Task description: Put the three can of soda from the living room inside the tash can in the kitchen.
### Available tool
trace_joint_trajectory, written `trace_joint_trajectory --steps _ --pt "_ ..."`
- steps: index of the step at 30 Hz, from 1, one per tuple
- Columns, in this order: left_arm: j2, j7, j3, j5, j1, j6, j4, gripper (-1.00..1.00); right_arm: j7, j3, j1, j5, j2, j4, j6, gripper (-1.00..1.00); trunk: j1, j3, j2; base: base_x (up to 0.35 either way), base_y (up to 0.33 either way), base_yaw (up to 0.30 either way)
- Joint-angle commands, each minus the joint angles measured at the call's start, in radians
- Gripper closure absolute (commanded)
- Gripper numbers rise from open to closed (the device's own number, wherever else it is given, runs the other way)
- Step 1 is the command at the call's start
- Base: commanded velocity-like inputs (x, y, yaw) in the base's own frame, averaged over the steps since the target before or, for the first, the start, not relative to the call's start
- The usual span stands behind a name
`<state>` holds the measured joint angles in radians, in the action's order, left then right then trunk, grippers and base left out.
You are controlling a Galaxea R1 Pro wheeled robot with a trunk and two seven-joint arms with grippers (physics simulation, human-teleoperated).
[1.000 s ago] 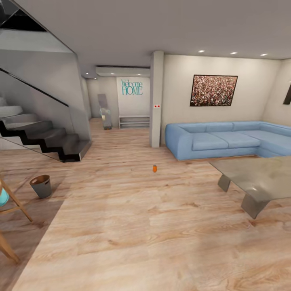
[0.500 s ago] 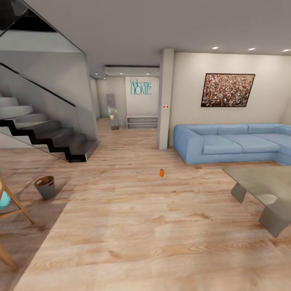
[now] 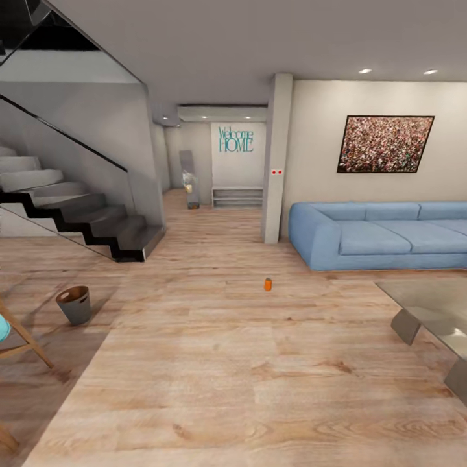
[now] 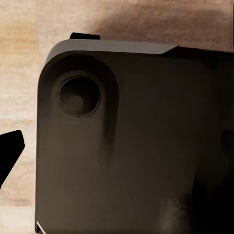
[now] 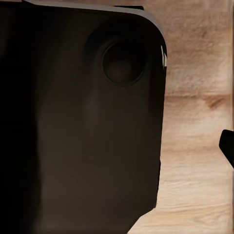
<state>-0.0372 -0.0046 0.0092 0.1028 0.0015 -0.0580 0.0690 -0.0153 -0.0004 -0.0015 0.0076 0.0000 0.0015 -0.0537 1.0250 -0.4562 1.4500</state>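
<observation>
One bright-orange can of soda [image 3: 268, 284] stands upright on the light wood floor in the middle of the head view, well ahead of me. The small grey trash can [image 3: 74, 305] stands on the floor at the left, near the foot of the stairs. The blue sofa [image 3: 383, 235] and the grey glass-topped coffee table [image 3: 433, 305] of the living room are at the right. Each wrist view looks down at a dark rounded body part of the robot over the wood floor, with a black fingertip [image 4: 9, 152] [image 5: 227, 146] at the picture's edge. The other cans are out of view.
A black staircase [image 3: 84, 220] with a glass side rises at the left. A white pillar [image 3: 277, 159] stands beside the sofa, with a hallway behind it. The wooden legs of a chair [image 3: 23, 337] reach in at the lower left. Open floor lies between me and the can.
The whole head view has shifted: the sofa, table, can and bin all slid to the right as the camera turned left. The can itself has not moved on the floor.
</observation>
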Motion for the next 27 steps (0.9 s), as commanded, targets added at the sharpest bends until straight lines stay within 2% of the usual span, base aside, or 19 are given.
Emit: trace_joint_trajectory --steps 1,27 --pt "0.0 0.0 0.0 0.0 0.0 0.0 0.0 -1.0 0.0 0.001 0.0 0.0 0.0 0.0 0.0 -1.0 0.0 0.0 0.0 0.335 -0.024 0.082" --pt "0.0 0.0 0.0 0.002 0.0 0.0 0.0 -1.0 0.0 0.001 0.0 0.0 0.0 0.0 0.001 -1.0 0.0 0.0 0.0 0.337 -0.002 0.07"
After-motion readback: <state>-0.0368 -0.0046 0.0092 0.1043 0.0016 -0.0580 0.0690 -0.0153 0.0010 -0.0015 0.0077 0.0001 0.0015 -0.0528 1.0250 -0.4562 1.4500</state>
